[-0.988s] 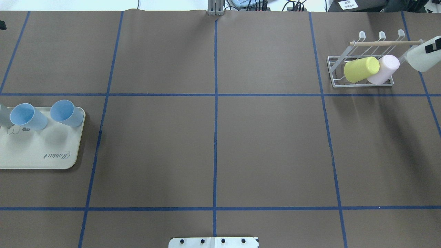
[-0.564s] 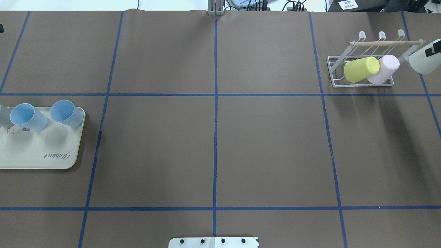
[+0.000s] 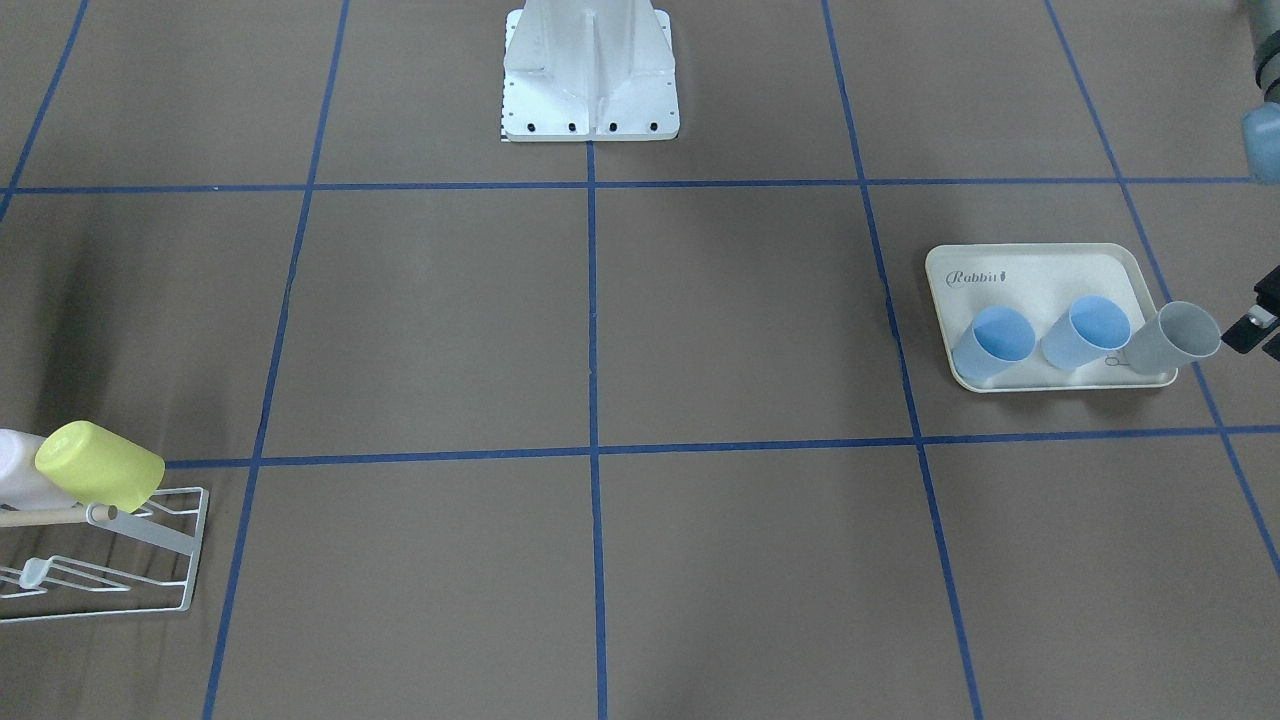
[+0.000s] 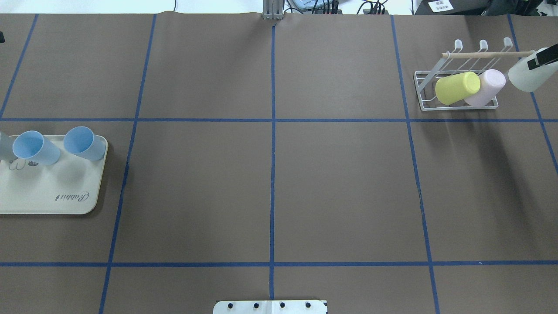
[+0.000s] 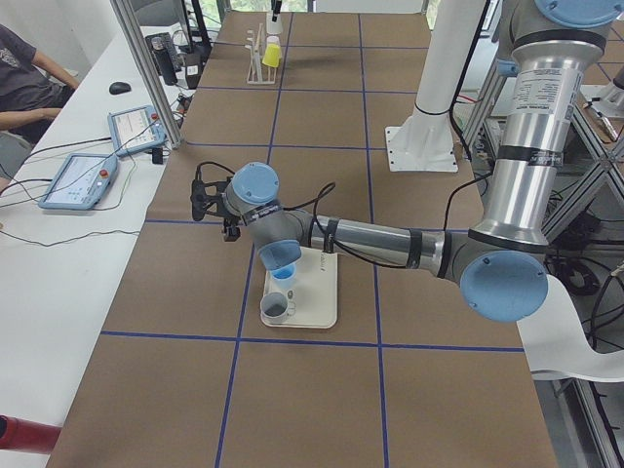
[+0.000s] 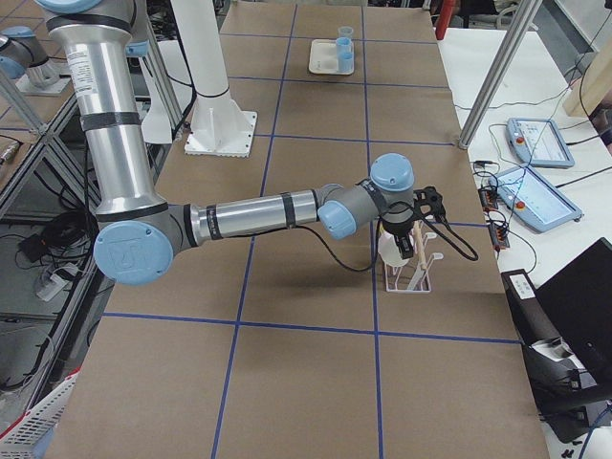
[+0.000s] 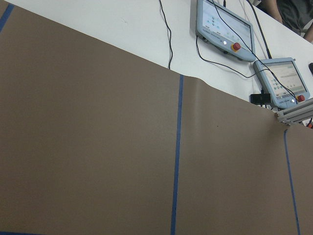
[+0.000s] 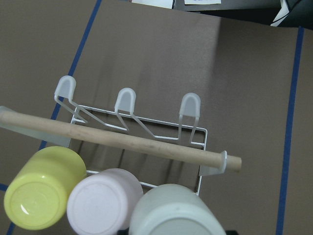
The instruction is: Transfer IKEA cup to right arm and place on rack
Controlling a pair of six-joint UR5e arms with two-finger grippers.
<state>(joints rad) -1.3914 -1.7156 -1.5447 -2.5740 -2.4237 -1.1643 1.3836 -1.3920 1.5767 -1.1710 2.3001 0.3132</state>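
Right arm's black two-finger gripper (image 4: 540, 59): pinching a pale whitish plastic cup (image 4: 522, 77), held at the right end of the small white wire rack (image 4: 425, 87), near the tip of its light wooden dowel (image 4: 479, 54).

Rack contents: yellow plastic cup (image 4: 457, 87) and pale pink plastic cup (image 4: 486, 87), side by side; the held cup sits just beside the pink one.

Cream rabbit-print tray (image 4: 52, 196): two light-blue cups (image 4: 35, 148), one grey cup (image 3: 1175, 338).

Left arm's gripper (image 3: 1262, 320): just beyond the tray, cut off by the frame edge; spread wide open.
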